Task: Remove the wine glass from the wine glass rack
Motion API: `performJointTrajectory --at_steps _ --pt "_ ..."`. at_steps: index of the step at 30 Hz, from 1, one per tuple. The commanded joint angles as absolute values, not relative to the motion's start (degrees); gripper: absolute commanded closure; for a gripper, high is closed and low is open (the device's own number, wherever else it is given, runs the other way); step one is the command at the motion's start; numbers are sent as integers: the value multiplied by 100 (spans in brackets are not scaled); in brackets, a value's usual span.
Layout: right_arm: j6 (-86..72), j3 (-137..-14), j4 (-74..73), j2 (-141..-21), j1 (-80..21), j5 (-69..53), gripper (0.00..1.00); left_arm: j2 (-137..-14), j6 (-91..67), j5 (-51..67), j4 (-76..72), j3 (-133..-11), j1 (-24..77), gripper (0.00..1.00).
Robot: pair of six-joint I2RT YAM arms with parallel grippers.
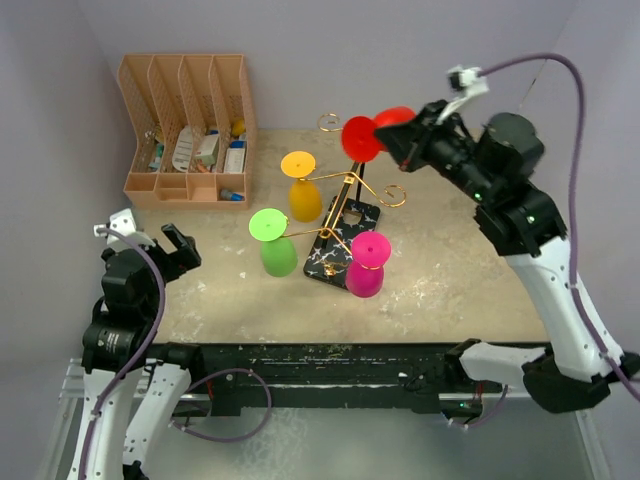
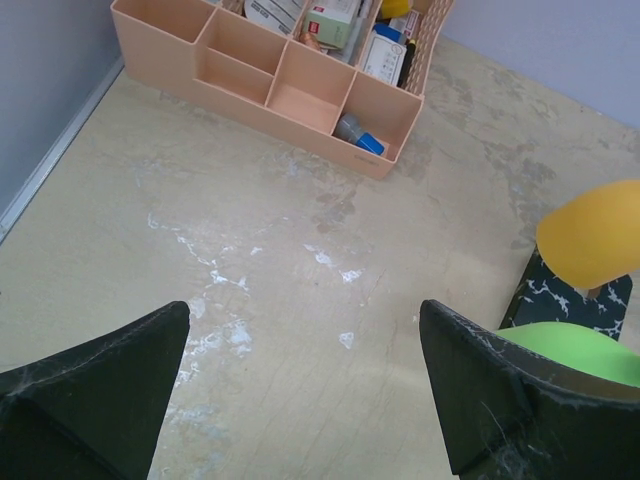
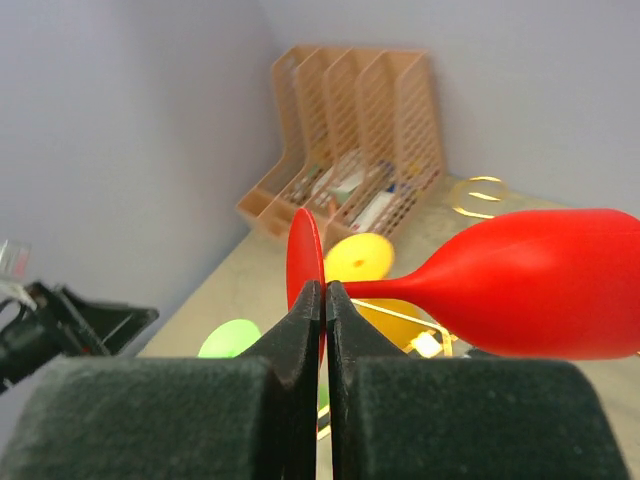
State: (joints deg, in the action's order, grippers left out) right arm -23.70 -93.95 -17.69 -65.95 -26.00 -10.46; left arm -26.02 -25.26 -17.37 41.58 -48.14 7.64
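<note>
Pinching the thin round foot of the red plastic wine glass (image 3: 540, 285) between its closed black fingers (image 3: 295, 335), the right gripper (image 3: 325, 295) is holding the glass sideways in the air, the bowl sticking out beside the fingers. The gold wire wine glass rack (image 1: 335, 240) with black marble-look base is standing below and ahead of this gripper, and the left gripper (image 2: 305, 330) is hanging wide open, well apart from it.
</note>
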Motion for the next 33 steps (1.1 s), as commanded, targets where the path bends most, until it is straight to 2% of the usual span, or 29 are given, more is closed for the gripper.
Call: performJointTrajectory --at_steps 1,8,13,17,22,28,33 --pt "-1350 -10514 -2193 -7287 -3812 -317 100 -2587 -3012 -1680 4206 -5385 786 1" --pt "-18 -11913 -2383 -8449 -5635 1284 100 -3267 -3794 -1552 5632 -7610 791 0" --pt "965 -11471 -1722 -8524 -6295 1813 100 -3344 -4245 -805 5977 -8508 791 0" --pt "1779 -10289 -700 -8014 -6955 2686 100 -3350 -4463 313 5633 -8501 791 1" --pt "2201 -9105 -198 -7191 -7582 4034 100 -3866 -4487 2074 5051 -8265 791 1" --pt "2463 -8300 -486 -6414 -8840 5478 100 -4196 -4814 3775 4055 -7907 798 1" --pt "3116 -7766 -328 -6575 -10027 6925 100 -4148 -6030 5081 2746 -7049 800 3"
